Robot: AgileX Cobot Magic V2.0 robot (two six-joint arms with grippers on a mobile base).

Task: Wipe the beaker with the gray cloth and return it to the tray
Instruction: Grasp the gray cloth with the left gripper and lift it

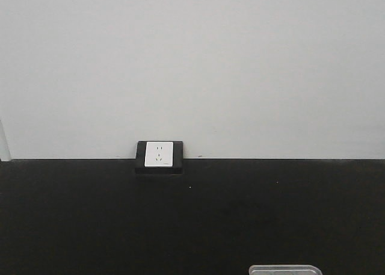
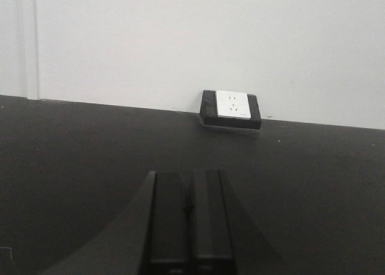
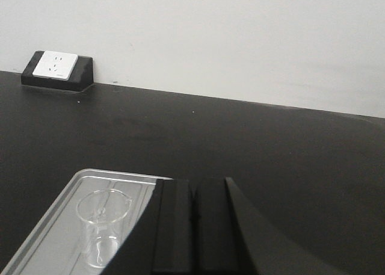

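A black table (image 1: 192, 215) is running back to a plain white wall, with a white socket (image 1: 159, 153) sitting in a black block at the join. The beaker (image 3: 102, 227) is standing upright and empty in the tray (image 3: 51, 239). In the right wrist view it is just left of the right gripper (image 3: 194, 188) and not touching it. Only the tray's far rim is showing at the bottom edge of the front view. The right gripper's fingers are pressing together with nothing between them. The left gripper (image 2: 190, 185) is hovering over bare table, and its fingers are likewise pressing together on nothing. The cloth is not showing in any view.

Several risks are looking likely. If the right gripper is heading for the beaker without spreading first, its closed tips could be knocking the light glass over or sliding it along the ribbed tray. Smooth glass could also be slipping out of a weak or off-centre pinch. With the cloth out of sight, the left arm may be reaching blind.
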